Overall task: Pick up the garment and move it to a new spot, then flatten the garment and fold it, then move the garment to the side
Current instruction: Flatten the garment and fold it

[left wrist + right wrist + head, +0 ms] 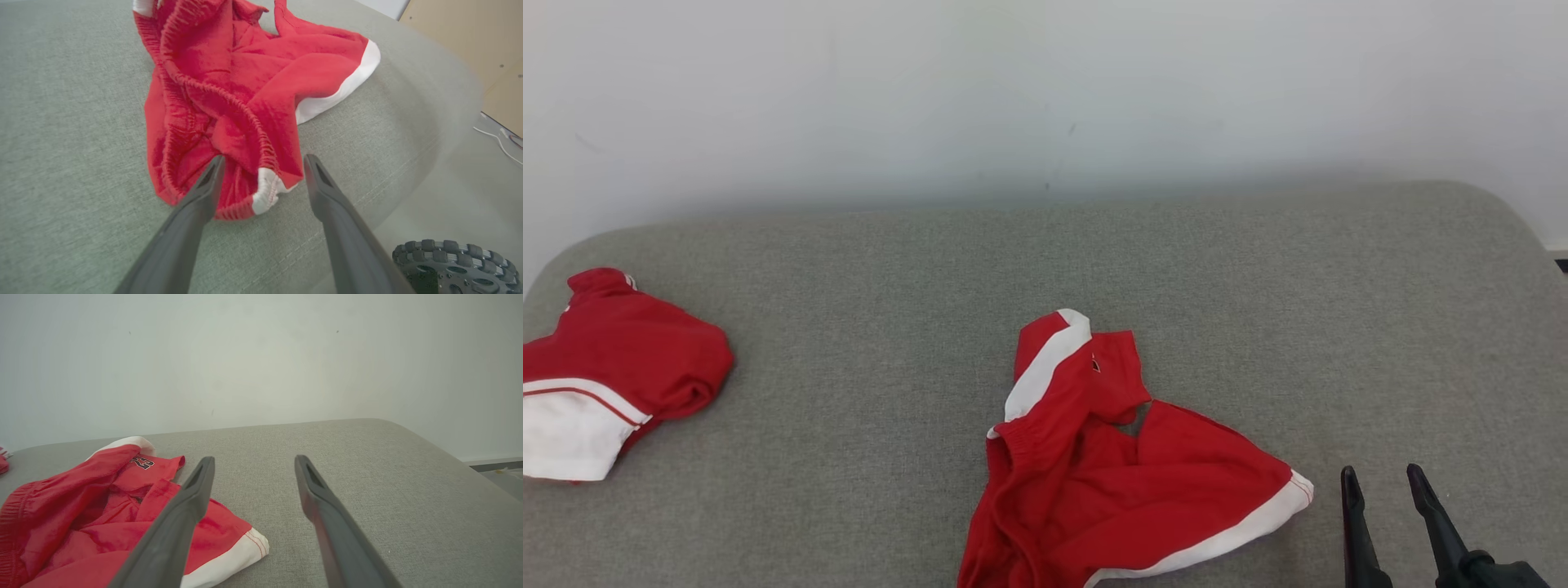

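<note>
Left wrist view: crumpled red shorts with white trim [245, 81] lie mid-frame on the grey fabric cushion [61, 122], stretching up-frame from the nearer left gripper [265, 159], whose spread fingers straddle the waistband end. The right gripper [1380, 472], equally spread and empty, stands beside the hem at the head view's lower right.

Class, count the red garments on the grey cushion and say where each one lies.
2. Crumpled red shorts lie at the front middle; a bundled red garment lies at the left edge, partly cut off.
</note>
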Robot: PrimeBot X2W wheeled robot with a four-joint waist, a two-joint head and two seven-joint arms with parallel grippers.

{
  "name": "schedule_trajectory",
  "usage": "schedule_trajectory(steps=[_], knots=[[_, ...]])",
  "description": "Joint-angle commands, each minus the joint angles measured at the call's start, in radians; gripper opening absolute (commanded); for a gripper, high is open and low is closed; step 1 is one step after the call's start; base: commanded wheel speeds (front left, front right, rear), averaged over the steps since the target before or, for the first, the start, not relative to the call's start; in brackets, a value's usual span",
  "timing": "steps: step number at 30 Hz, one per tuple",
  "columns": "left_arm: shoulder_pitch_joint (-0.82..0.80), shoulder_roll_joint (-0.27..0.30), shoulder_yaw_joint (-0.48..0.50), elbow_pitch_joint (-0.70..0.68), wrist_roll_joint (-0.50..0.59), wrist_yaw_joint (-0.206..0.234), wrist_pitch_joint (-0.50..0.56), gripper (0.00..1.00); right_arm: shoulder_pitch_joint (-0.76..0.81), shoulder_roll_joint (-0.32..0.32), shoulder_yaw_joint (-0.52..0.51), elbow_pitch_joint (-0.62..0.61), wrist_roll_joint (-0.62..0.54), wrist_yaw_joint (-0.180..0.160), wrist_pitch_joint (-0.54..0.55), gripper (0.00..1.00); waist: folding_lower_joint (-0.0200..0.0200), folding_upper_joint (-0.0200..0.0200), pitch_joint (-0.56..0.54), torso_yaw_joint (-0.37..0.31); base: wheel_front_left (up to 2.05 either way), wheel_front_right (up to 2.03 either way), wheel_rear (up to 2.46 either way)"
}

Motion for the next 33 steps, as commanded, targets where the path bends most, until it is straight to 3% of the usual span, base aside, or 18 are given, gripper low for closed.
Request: schedule_trajectory(steps=[1, 5, 7, 14, 19, 26, 29, 30, 31, 32, 33], knots=[[-0.017, -0.004, -0.009, 0.024, -0.015, 0.001, -0.007, 1.0, -0.005, 0.001, 0.001, 0.001, 0.0, -0.002, 0.0, 1.0, 0.0, 0.0, 0.005, -0.013, 0.0, 0.0, 0.0], [-0.04, -0.005, -0.036, 0.07, -0.024, 0.001, 0.002, 1.0, -0.008, 0.001, 0.0, -0.001, -0.002, -0.002, 0.0, 1.0, 0.0, 0.0, 0.012, -0.021, 0.0, 0.0, 0.0], [-0.055, -0.008, -0.053, 0.099, -0.033, 0.001, 0.011, 0.0, -0.007, 0.001, -0.004, -0.003, -0.004, -0.002, 0.0, 1.0, 0.0, 0.0, 0.016, -0.023, 0.0, 0.0, 0.0], [-0.101, 0.004, -0.025, 0.132, -0.079, 0.003, -0.035, 0.0, -0.007, 0.001, -0.015, -0.002, 0.011, -0.002, 0.0, 1.0, 0.0, 0.0, 0.019, -0.007, 0.0, 0.0, 0.0], [-0.119, 0.034, 0.037, 0.096, -0.087, 0.027, -0.063, 0.0, -0.007, 0.001, -0.013, 0.007, 0.026, -0.002, 0.0, 1.0, 0.0, 0.0, 0.015, 0.023, 0.0, 0.0, 0.0], [-0.058, 0.088, 0.128, 0.026, -0.115, 0.067, -0.073, 0.0, -0.009, 0.001, -0.028, 0.04, 0.025, -0.002, 0.0, 1.0, 0.0, 0.0, 0.007, 0.05, 0.0, 0.0, 0.0], [-0.032, 0.083, 0.128, 0.036, -0.127, 0.065, -0.074, 0.0, -0.009, 0.001, -0.03, 0.055, 0.024, -0.002, 0.0, 1.0, 0.0, 0.0, 0.001, 0.051, 0.0, 0.0, 0.0], [-0.026, 0.08, 0.126, 0.041, -0.126, 0.065, -0.074, 0.08, -0.009, 0.001, -0.031, 0.06, 0.025, -0.002, 0.0, 1.0, 0.0, 0.0, 0.0, 0.051, 0.0, 0.0, 0.0], [-0.025, 0.076, 0.128, 0.041, -0.123, 0.071, -0.074, 0.64, -0.009, 0.001, -0.03, 0.062, 0.026, -0.002, 0.0, 1.0, 0.0, 0.0, -0.001, 0.051, 0.0, 0.0, 0.0], [-0.025, 0.07, 0.135, 0.036, -0.122, 0.077, -0.075, 1.0, -0.009, 0.001, -0.03, 0.066, 0.028, -0.002, 0.0, 1.0, 0.0, 0.0, -0.004, 0.051, 0.0, 0.0, 0.0], [-0.024, 0.064, 0.146, 0.022, -0.121, 0.078, -0.075, 1.0, -0.009, 0.001, -0.03, 0.067, 0.03, -0.002, 0.0, 1.0, 0.0, 0.0, -0.005, 0.052, 0.0, 0.0, 0.0]])
